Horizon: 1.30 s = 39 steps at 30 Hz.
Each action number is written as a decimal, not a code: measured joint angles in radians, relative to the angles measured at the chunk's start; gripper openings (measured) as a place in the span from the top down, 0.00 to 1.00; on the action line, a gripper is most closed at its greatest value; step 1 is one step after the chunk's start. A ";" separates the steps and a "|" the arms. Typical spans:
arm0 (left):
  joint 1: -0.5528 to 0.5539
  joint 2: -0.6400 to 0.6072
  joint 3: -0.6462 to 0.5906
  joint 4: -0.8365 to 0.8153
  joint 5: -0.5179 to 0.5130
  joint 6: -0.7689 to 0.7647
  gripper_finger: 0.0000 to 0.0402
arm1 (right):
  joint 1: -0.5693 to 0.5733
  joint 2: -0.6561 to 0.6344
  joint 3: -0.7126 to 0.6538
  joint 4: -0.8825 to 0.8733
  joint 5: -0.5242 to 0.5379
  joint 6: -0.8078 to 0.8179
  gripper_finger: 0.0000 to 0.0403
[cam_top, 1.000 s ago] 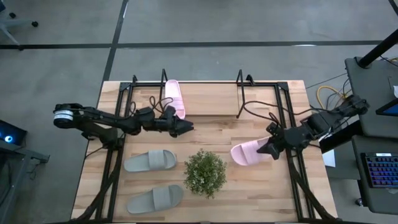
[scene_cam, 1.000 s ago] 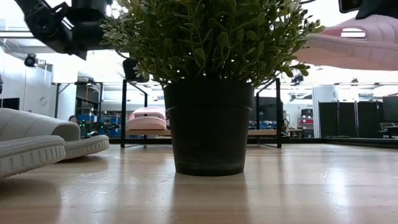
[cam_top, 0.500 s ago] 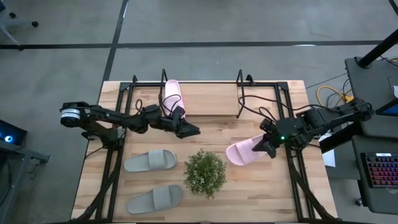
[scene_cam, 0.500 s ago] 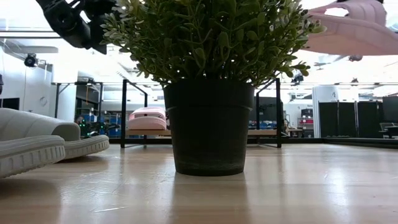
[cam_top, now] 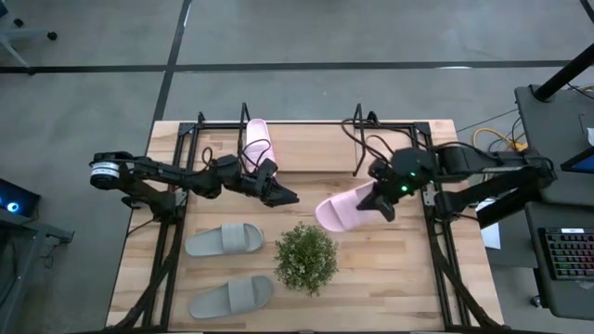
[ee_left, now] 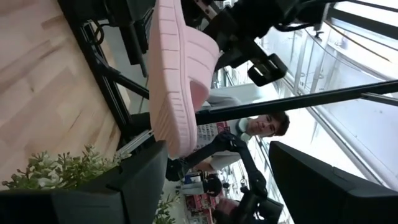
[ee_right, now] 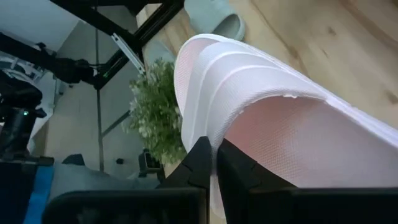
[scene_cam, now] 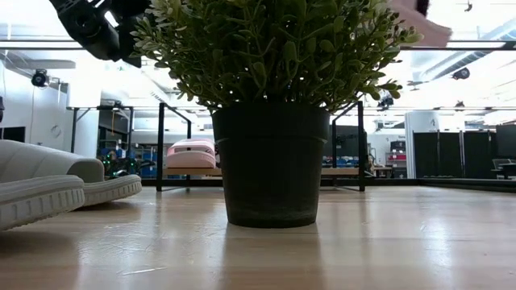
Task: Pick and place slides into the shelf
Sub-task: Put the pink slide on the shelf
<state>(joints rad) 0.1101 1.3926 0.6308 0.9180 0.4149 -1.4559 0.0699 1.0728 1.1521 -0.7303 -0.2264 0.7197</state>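
My right gripper (cam_top: pixel 382 206) is shut on a pale pink slide (cam_top: pixel 345 210) and holds it in the air over the middle of the table, right of the plant. A second pink slide (cam_top: pixel 259 144) lies on the shelf (cam_top: pixel 358 139) at the far edge, by its left rails. Two grey slides (cam_top: pixel 223 239) (cam_top: pixel 232 297) lie sole down on the near left of the table. My left gripper (cam_top: pixel 288 197) stands open with nothing in it, between the shelf and the plant. The left wrist view shows the held slide's ribbed sole (ee_left: pixel 177 81). My right gripper pinches the pink slide's wide strap (ee_right: pixel 214 134) between its two fingers, which come from the table's right and slant downward. The slide is lifted clear of the table. Its free end (cam_top: pixel 325 213) points toward the table's left.
A bushy green plant in a dark pot (cam_top: pixel 306 258) stands at the table's middle near side, close below the held slide. The shelf's black rails (cam_top: pixel 246 121) stand up along the far edge. Bare wood lies at the near right (cam_top: pixel 390 278). A person shows beyond the table (ee_left: pixel 267 124).
My right gripper has risen and gone toward the table's left and far edge, rolling as it went. The pink slide has come with it, higher and nearer the shelf. My left gripper has edged a little toward the table's right and stays open.
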 joint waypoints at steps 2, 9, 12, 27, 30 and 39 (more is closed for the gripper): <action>0.000 0.000 0.000 0.000 0.000 0.000 0.34 | -0.015 0.044 0.030 0.000 -0.023 -0.024 0.98; -0.001 -0.001 0.000 0.001 0.065 0.001 0.34 | -0.034 0.157 0.092 0.003 -0.107 -0.075 0.98; -0.001 -0.001 0.000 0.001 0.091 0.004 0.34 | -0.035 0.190 0.120 0.003 -0.115 -0.089 0.98; -0.001 -0.002 -0.001 -0.017 0.142 0.024 0.34 | -0.094 0.288 0.237 0.011 -0.148 -0.145 0.98; -0.001 -0.002 -0.001 -0.016 0.145 0.024 0.34 | -0.097 0.303 0.238 0.008 -0.152 -0.153 0.98; -0.002 -0.002 0.005 -0.020 0.171 0.023 0.34 | -0.116 0.322 0.249 0.020 -0.172 -0.164 0.98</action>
<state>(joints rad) 0.1081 1.3907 0.6357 0.8980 0.5857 -1.4334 -0.0458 1.3949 1.4010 -0.7105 -0.3988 0.5553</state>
